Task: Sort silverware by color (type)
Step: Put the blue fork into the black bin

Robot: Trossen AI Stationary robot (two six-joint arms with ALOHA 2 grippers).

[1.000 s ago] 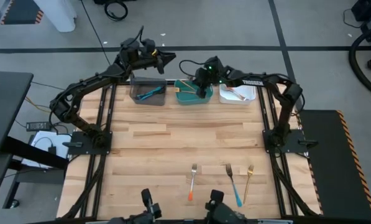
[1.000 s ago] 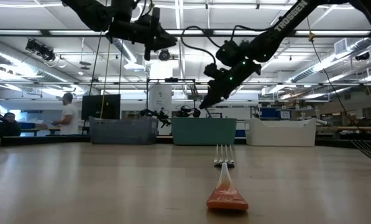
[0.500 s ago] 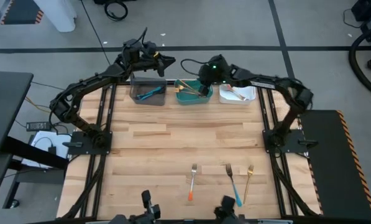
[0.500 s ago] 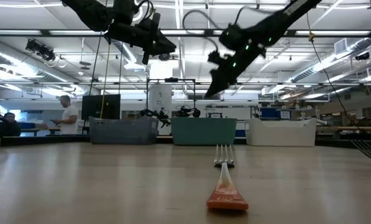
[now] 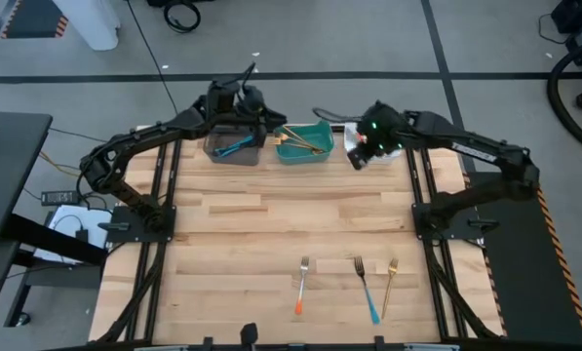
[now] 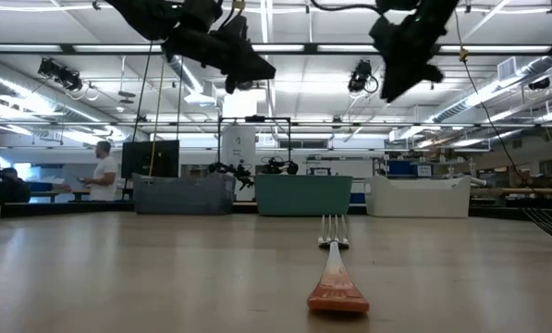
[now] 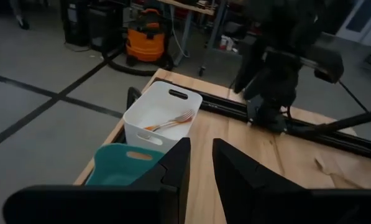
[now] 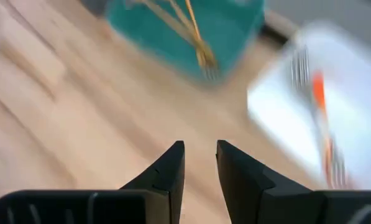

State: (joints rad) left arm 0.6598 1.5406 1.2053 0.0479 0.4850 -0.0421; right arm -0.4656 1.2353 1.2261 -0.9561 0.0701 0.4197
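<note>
Two dark, jointed robot arms reach over the far edge of a butcher-block wooden desk (image 5: 271, 210), where three small rectangular plastic bins stand in a row. The left claw (image 5: 254, 105) hangs above the grey bin (image 5: 213, 148), its two flat, tapered black fingers (image 7: 176, 168) parted by a narrow gap and holding nothing. The right claw (image 5: 361, 156) hangs raised over the near edge of the white bin (image 5: 396, 146), its wedge-shaped fingers (image 8: 170, 167) likewise a slim gap apart and empty.

The grey bin holds a blue-handled utensil (image 5: 237, 147) lying at a slant. The teal bin (image 5: 321, 128), with a slot handle in its wall, holds several slim gold-coloured utensils (image 5: 300, 137) crossed over one another. The white bin, smooth-walled with rounded corners, holds orange-handled forks (image 7: 168, 124) with metal tines.

Three pieces of silverware lie loose near the desk's front edge, roughly parallel and tines pointing toward the bins: an orange-handled fork (image 5: 301, 285) with a metal head, a blue-handled fork (image 5: 366, 289) beside it, and a gold fork (image 5: 389, 287) just beside that. From desk level the orange handle (image 6: 336, 294) shows as a flat, broad, rounded end nearest the camera.

In the room behind, a person (image 6: 100, 171) stands at a workbench.
</note>
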